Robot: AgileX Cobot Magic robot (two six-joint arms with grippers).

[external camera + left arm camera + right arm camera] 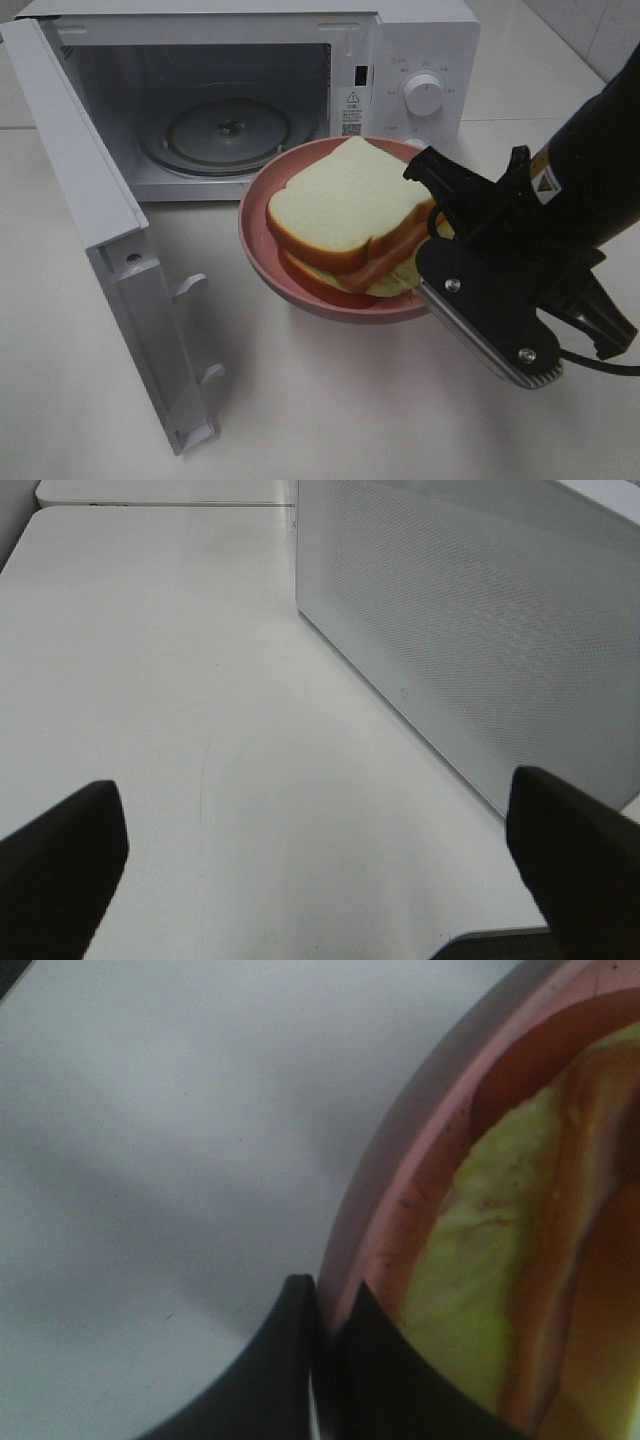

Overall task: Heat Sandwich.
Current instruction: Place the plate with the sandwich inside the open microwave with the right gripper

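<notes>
Reaches in from the right with the right gripper angled down, jaws pinched shut on the right rim of the pink plate; holds the left gripper with fingers spread wide

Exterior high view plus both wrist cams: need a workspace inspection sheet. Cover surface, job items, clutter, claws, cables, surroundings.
Surface: white table, bare where visible.
Job's things: sandwich lies on a pink plate in front of the microwave. The plate looks lifted off the table. The door is swung open and the turntable has nothing on it.
Clutter: nothing seen.
Claws: right claw is shut on the plate's rim. Left claw is open over bare table beside the microwave's open door, holding nothing.
Cables: one black cable by the right claw, clear of the plate.
Surroundings: pale tiles beyond the table.
</notes>
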